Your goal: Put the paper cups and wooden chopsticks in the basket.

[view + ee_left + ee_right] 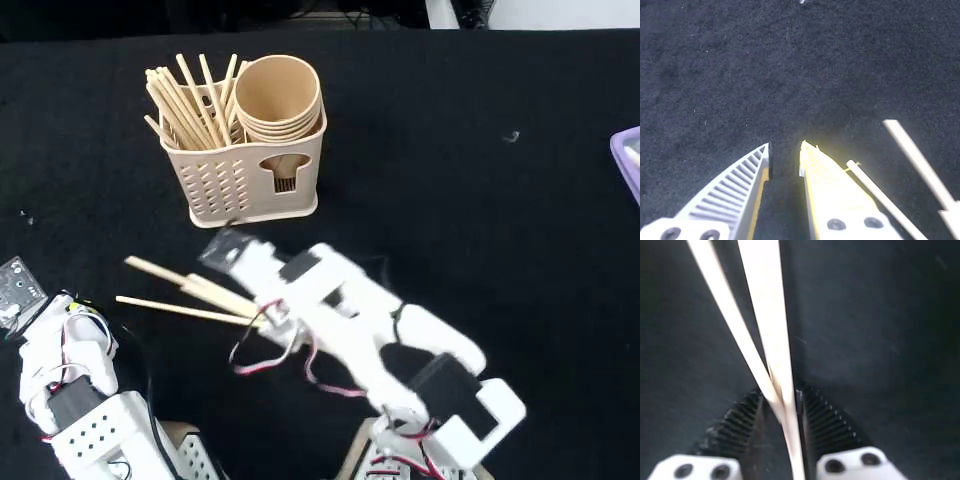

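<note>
A beige slotted basket [250, 180] stands at the back of the black table, with several wooden chopsticks [190, 100] in one side and a stack of paper cups [278, 95] in the other. In front of the basket, my right gripper [262, 312] [780, 400] is shut on two wooden chopsticks [185, 290] [765, 330], which stick out to the left. My left gripper [785, 147] sits low over bare cloth at the front left, slightly open with nothing between its fingers. The ends of two chopsticks [920, 160] lie beside it.
The left arm's body [65, 360] sits at the front left corner. The right arm's base [440, 420] is at the front middle. A purple tray edge [627, 160] shows at the far right. A small speck [511, 136] lies on the cloth.
</note>
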